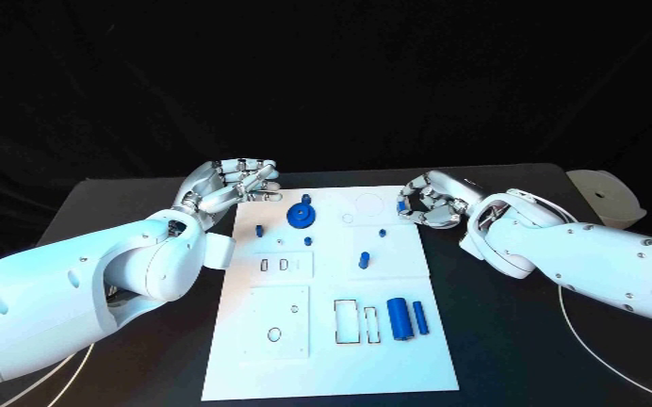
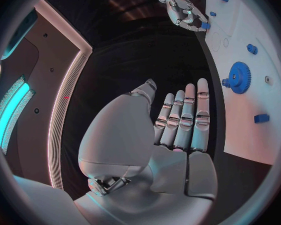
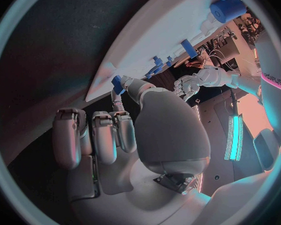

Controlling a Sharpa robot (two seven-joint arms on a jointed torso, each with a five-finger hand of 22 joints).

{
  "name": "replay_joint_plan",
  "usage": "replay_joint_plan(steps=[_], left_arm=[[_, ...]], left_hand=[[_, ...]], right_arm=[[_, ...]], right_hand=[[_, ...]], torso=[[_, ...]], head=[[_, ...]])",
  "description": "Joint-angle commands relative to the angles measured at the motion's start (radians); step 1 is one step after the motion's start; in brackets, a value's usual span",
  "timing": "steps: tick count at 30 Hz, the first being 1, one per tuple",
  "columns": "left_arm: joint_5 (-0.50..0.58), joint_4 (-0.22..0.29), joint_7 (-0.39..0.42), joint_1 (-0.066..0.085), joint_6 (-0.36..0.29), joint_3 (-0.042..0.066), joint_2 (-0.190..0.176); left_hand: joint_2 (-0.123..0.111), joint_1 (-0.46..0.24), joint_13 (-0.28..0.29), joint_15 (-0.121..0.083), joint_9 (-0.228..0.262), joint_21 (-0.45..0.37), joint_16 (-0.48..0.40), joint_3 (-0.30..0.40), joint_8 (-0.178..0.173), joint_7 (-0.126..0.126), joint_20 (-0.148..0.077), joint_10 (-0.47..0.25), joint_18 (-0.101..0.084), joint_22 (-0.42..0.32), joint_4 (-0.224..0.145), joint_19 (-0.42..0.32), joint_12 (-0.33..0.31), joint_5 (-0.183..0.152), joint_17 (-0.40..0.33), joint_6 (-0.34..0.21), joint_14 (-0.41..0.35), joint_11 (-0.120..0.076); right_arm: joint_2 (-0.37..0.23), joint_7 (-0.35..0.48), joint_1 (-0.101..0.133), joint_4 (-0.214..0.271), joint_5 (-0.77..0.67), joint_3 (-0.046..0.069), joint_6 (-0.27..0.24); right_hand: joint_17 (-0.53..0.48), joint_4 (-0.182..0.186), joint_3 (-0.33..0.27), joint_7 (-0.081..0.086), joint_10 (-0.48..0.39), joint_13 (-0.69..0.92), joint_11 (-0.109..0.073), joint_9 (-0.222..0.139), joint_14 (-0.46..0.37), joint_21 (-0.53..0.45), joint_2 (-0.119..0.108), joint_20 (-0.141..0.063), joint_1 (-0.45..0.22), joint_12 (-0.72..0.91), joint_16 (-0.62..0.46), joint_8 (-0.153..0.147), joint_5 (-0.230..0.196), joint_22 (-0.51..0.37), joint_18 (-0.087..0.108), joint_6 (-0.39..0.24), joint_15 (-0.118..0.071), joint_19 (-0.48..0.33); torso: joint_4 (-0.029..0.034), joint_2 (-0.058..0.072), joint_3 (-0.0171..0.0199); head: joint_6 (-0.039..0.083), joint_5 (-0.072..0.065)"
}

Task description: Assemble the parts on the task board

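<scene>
You are looking at one white task board (image 1: pixel 326 350), two hands and nine blue parts: one gear (image 1: pixel 303 216), two cylinders lying side by side, the thick one (image 1: pixel 399 318) and the thin one (image 1: pixel 421 317), and five small pieces lying on the board. The ninth piece (image 3: pixel 118 83) is sitting pinched in the right hand (image 1: pixel 432 202).

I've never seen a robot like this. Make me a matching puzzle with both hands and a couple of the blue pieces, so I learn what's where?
Things:
1. left hand
2. right hand
3. blue gear
4. thick blue cylinder

States or places:
A. lies on the near right part of the task board, beside a thinner blue cylinder
B. pinches a small blue part
C. holds nothing, stretched out flat
D. sits on the far part of the task board

Pairs: 1-C, 2-B, 3-D, 4-A
</scene>
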Motion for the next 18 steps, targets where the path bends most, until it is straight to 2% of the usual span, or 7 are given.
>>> replay_joint_plan(steps=[1,5,9,12,15,18], left_arm=[[0.002,-0.001,0.005,0.000,0.018,0.001,0.001],[0.002,-0.003,0.005,0.000,0.018,0.001,0.001],[0.002,-0.006,0.004,0.000,0.018,0.001,0.001],[0.002,-0.014,0.004,0.000,0.020,0.001,0.006],[0.002,-0.027,0.003,0.000,0.022,0.001,0.014],[0.005,-0.046,0.004,-0.002,0.024,0.000,0.025]], left_hand=[[-0.001,-0.006,0.001,-0.003,-0.001,-0.002,-0.007,0.007,-0.004,0.043,0.000,-0.003,0.013,-0.002,-0.001,0.005,-0.006,-0.001,0.001,-0.006,-0.007,0.005],[-0.001,-0.006,0.001,-0.003,-0.001,-0.002,-0.007,0.007,-0.004,0.043,0.000,-0.003,0.013,-0.002,-0.001,0.005,-0.006,-0.001,0.001,-0.006,-0.007,0.005],[-0.001,-0.006,0.001,-0.003,-0.001,-0.002,-0.007,0.007,-0.004,0.043,0.000,-0.003,0.013,-0.002,-0.001,0.005,-0.006,-0.001,0.001,-0.006,-0.007,0.005],[-0.001,-0.006,0.001,-0.003,-0.001,-0.002,-0.007,0.007,-0.004,0.043,0.000,-0.003,0.013,-0.002,-0.001,0.005,-0.006,-0.001,0.001,-0.006,-0.007,0.005],[-0.001,-0.006,0.001,-0.003,-0.001,-0.002,-0.007,0.007,-0.004,0.043,0.000,-0.003,0.013,-0.002,-0.001,0.005,-0.006,-0.001,0.001,-0.006,-0.007,0.005],[-0.001,-0.006,0.001,-0.003,-0.001,-0.003,-0.008,0.008,-0.004,0.043,0.000,-0.003,0.013,-0.002,-0.001,0.005,-0.006,-0.001,0.002,-0.006,-0.007,0.005]], right_arm=[[-0.008,-0.027,0.001,0.034,-0.013,0.002,-0.051],[-0.020,-0.054,0.011,0.090,-0.013,0.004,-0.053],[-0.027,-0.090,0.024,0.155,-0.018,0.005,-0.051],[-0.020,-0.124,0.029,0.200,-0.040,0.005,-0.050],[0.000,-0.164,0.030,0.238,-0.070,0.005,-0.051],[0.037,-0.209,0.025,0.271,-0.105,0.001,-0.047]], right_hand=[[0.240,0.000,0.010,-0.002,0.048,0.193,-0.007,0.012,0.099,0.006,0.018,-0.006,0.000,0.003,0.005,0.005,0.005,0.143,-0.017,0.007,-0.009,0.019],[0.241,0.002,0.013,-0.001,0.047,0.191,-0.006,0.013,0.099,0.006,0.022,-0.007,-0.006,0.002,0.005,0.005,0.006,0.144,-0.017,0.004,-0.009,0.019],[0.240,0.003,0.016,-0.001,0.046,0.189,-0.006,0.013,0.099,0.007,0.025,-0.007,-0.009,-0.001,0.005,0.004,0.005,0.144,-0.018,0.001,-0.009,0.019],[0.240,0.003,0.017,0.000,0.045,0.189,-0.005,0.013,0.099,0.007,0.026,-0.007,-0.010,-0.001,0.005,0.004,0.005,0.145,-0.018,0.000,-0.008,0.020],[0.241,0.004,0.021,0.000,0.046,0.189,-0.005,0.014,0.099,0.006,0.032,-0.007,-0.013,-0.001,0.005,0.004,0.009,0.144,-0.017,-0.001,-0.008,0.019],[0.240,0.004,0.023,0.000,0.045,0.188,-0.005,0.015,0.099,0.004,0.033,-0.007,-0.015,-0.002,0.005,0.005,0.011,0.143,-0.017,-0.002,-0.008,0.018]], torso=[[-0.0005,-0.001,0.0003],[-0.0013,-0.002,-0.0016],[-0.0019,-0.002,-0.0019],[-0.0022,-0.006,-0.0032],[-0.0024,-0.012,-0.0050],[-0.0032,-0.019,-0.0065]], head=[[-0.002,0.003],[-0.003,0.006],[-0.004,0.010],[-0.007,0.018],[-0.014,0.028],[-0.025,0.048]])
